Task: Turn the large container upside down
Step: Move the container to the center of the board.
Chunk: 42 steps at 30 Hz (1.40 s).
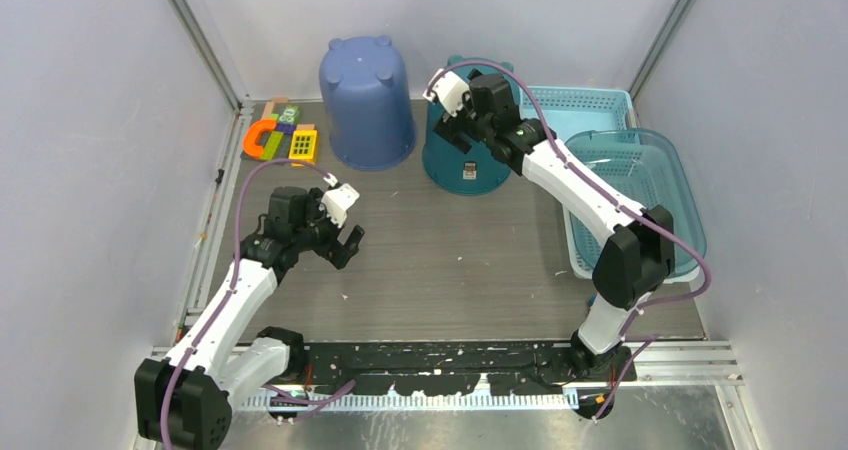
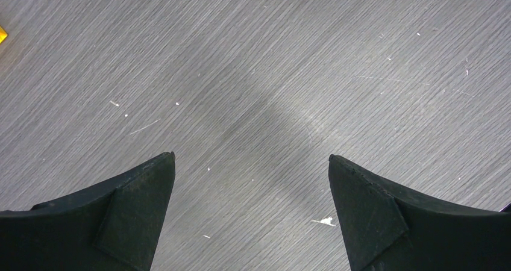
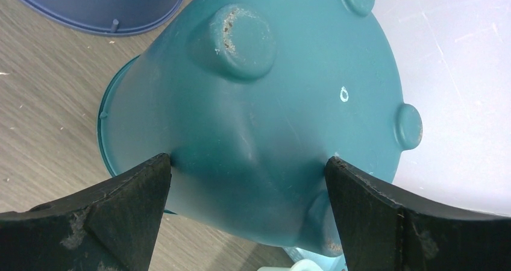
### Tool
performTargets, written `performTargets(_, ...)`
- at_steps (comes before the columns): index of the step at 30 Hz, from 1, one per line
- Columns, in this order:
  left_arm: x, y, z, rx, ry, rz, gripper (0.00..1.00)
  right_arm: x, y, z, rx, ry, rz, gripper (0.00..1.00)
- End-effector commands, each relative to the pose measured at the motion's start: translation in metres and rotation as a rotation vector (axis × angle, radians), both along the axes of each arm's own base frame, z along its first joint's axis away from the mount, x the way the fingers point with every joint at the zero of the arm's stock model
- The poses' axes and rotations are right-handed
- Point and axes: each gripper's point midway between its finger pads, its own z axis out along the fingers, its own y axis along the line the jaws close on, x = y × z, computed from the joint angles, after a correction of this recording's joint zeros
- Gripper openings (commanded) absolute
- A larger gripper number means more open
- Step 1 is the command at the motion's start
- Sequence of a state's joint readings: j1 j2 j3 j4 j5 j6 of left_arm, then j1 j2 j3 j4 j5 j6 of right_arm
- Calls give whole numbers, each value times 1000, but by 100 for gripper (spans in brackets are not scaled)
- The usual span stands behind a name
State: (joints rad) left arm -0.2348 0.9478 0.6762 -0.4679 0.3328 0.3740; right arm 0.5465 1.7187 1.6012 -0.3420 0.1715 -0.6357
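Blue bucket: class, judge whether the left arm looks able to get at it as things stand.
Probably yes. The left gripper hangs open over bare table, and nothing lies between it and the blue bucket; the toy blocks sit off to one side.

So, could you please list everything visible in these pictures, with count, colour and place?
blue container: 1, blue, back centre-left, feet up
teal container: 1, teal, right of the blue one, feet up
baskets: 2, light blue, right side, one behind the other
toy blocks: small pile, mixed colours, back left
table: 1, grey wood grain
left end effector: 1, black, open, over bare table
right end effector: 1, black, open, in front of the teal container's side
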Motion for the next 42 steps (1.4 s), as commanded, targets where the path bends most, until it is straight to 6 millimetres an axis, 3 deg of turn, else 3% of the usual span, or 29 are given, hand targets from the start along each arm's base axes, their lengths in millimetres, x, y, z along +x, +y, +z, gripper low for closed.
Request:
performTargets(1,5,-2,12,-23,-47,-6,100,15,1,-24,-23,43,-9,100)
performTargets(11,5,-1,11,-23,-45,-3,100,47,0,-30,-51,31,-45,100)
performTargets(24,6,-1,9,-20,-40,-1,100,65,1,-38,-90,28,-56,100)
performTargets(42,6,-1,6,-15,-31,0,100,64,8,-24,-33,47,-45,100)
